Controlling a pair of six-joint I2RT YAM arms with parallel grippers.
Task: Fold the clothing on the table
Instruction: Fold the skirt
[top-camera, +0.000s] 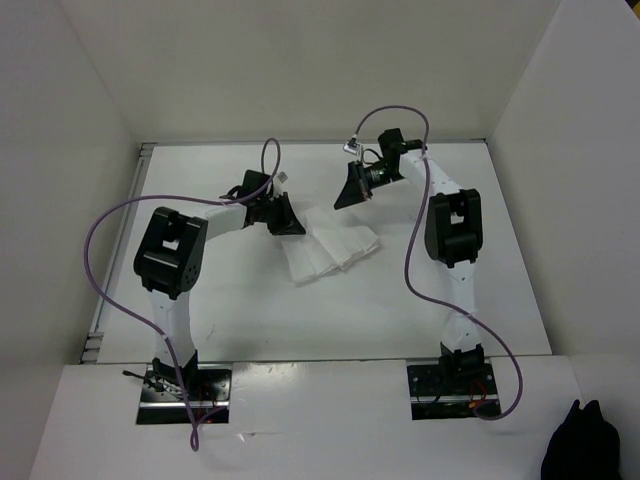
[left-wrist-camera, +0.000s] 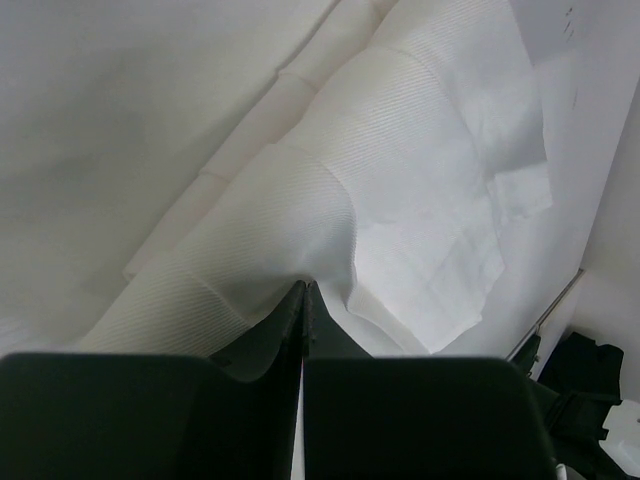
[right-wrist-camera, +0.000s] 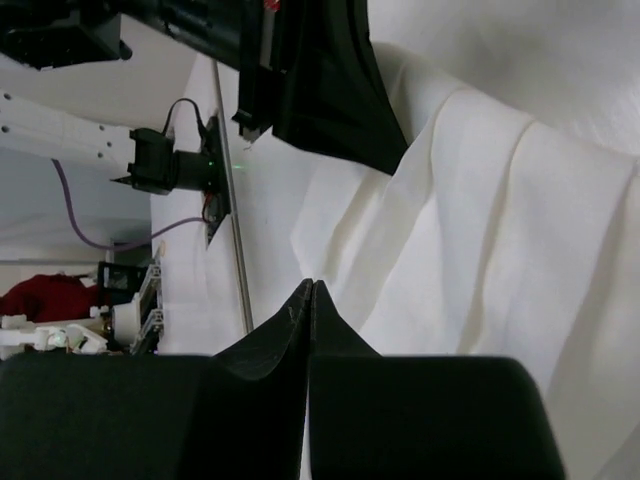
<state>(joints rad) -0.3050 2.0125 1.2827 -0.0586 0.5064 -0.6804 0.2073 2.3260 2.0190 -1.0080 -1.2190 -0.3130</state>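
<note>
Inspection finding: the clothing (top-camera: 330, 245), a small white garment of thin ribbed fabric, lies partly folded and creased near the middle of the table (top-camera: 250, 310), between the two arms. The left gripper (top-camera: 292, 226) sits at the garment's upper-left edge with its jaws clenched. In the left wrist view the cloth tents up to the fingertips and creases radiate from them, so it is judged to be pinching a fold of the fabric. The right gripper (top-camera: 342, 200) is also clenched, but it holds nothing and hangs above the garment's far edge, apart from it. Handling assessment: the fabric is light, limp and non-fragile. It will sag and wrinkle from any single point of hold, and stacked layers may slide over one another. Recommended hold: a shallow pinch at a corner or along a hem, taking every layer meant to travel, with the second gripper on the matching corner to keep the edge taut.
</note>
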